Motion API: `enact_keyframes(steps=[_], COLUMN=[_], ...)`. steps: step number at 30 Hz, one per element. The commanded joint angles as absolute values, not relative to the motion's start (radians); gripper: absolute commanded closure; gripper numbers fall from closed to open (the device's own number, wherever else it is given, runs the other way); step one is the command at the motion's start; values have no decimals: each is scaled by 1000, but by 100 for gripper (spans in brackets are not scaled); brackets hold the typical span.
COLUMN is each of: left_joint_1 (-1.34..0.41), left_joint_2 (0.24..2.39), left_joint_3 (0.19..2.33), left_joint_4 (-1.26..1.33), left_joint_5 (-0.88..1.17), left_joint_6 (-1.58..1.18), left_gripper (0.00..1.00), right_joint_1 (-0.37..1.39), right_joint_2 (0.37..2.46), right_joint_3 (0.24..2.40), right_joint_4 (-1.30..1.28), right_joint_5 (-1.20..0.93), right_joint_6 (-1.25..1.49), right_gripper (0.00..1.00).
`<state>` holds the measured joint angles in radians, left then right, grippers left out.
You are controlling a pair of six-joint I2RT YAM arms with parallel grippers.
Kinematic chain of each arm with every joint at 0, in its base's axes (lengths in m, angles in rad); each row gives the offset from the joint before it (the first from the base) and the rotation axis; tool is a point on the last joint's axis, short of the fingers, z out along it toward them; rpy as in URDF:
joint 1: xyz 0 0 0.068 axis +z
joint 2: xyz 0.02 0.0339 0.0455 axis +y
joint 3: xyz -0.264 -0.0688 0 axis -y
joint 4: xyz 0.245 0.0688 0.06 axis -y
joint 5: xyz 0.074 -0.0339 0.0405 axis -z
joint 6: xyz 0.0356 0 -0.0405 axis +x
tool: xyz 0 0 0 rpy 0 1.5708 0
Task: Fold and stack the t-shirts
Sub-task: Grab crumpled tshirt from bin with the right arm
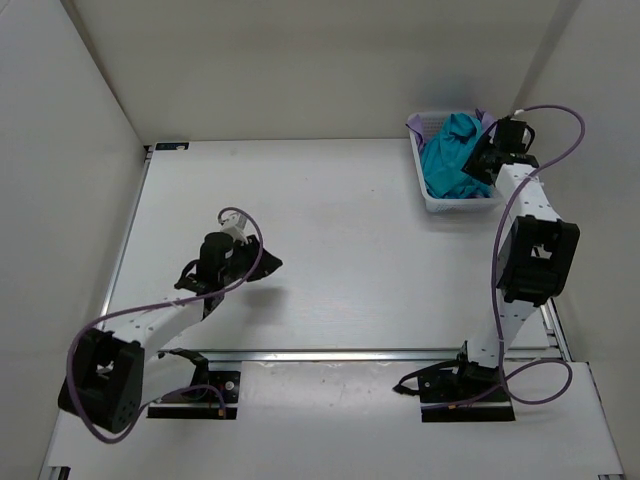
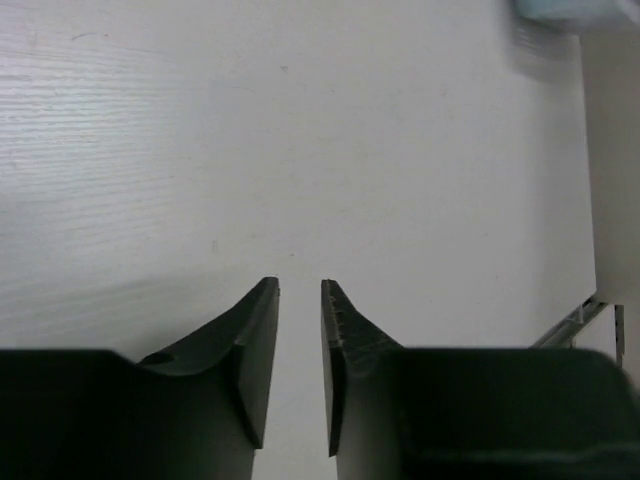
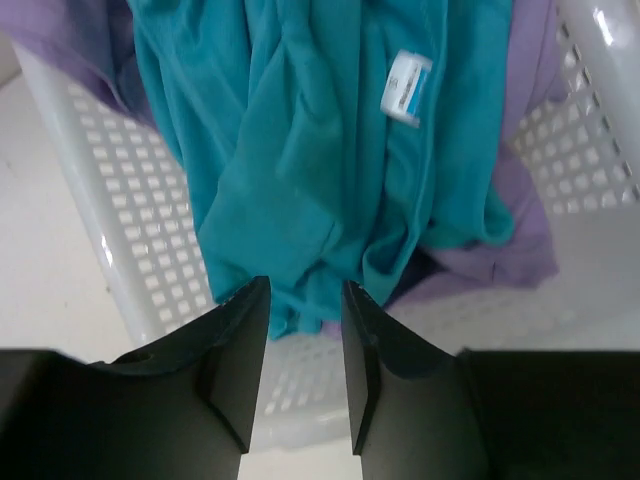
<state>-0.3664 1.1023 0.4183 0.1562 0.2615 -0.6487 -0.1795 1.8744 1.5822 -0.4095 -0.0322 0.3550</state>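
- Left claw [image 2: 300, 285]: jaws narrowly apart and empty, low over bare worktop [image 1: 350, 230], well left of the basket [image 1: 430, 200]; probably waiting for a shirt.
- Teal t-shirt [image 3: 300, 150]: crumpled in the basket on top of the lavender t-shirt [image 3: 520, 240].
- Right claw [image 3: 305, 285]: jaws parted, gripping nothing, over the basket's teal cloth; apparently set to pick it.

teal t-shirt [image 3: 300, 150] and lavender t-shirt [image 3: 505, 262] are matt cloth, the basket [image 3: 130, 210] glossy plastic, the table [image 2: 300, 150] faintly wood-grained.
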Motion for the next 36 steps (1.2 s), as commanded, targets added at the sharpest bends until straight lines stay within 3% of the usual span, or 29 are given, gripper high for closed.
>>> enact_keyframes(steps=[1,3,10,15,20,21,22,24,26,32,36], left_joint_1=[-321,-270,-340,-330,-382,-374,-371,-380,-403,-439,-433], left_joint_2=[1163,1141,1138,1238,1224,1197,1174,1151,1138,1129,1127], left_joint_3=[495,470,486,508,502,473,454,449,465,514,526], left_joint_4=[55,34,15,0,-45,-11,-11,-9,-29,-20,43], left_joint_5=[229,180,42,219,251,253,242,222,175,193,268], left_joint_6=[-638,-664,-595,-559,-563,-584,-586,-586,-589,-571,-598], left_gripper=[63,55,59,59,63,59,56,56,56,57,57], right_joint_1=[-209,-219,-222,-216,-229,-232,-232,-239,-241,-203,-163], right_joint_2=[1917,1978,2071,2112,2138,2149,2158,2175,2139,1912,1789], right_joint_3=[1699,1761,1783,1807,1827,1833,1845,1871,1868,1861,1977], right_joint_4=[-371,-405,-358,-370,-371,-370,-377,-394,-402,-400,-481], right_joint_5=[-90,-101,-172,-170,-166,-188,-190,-207,-233,-232,-278], right_joint_6=[351,341,357,347,342,342,345,344,356,362,345], right_gripper=[66,65,65,66,62,63,65,89,100,100,100])
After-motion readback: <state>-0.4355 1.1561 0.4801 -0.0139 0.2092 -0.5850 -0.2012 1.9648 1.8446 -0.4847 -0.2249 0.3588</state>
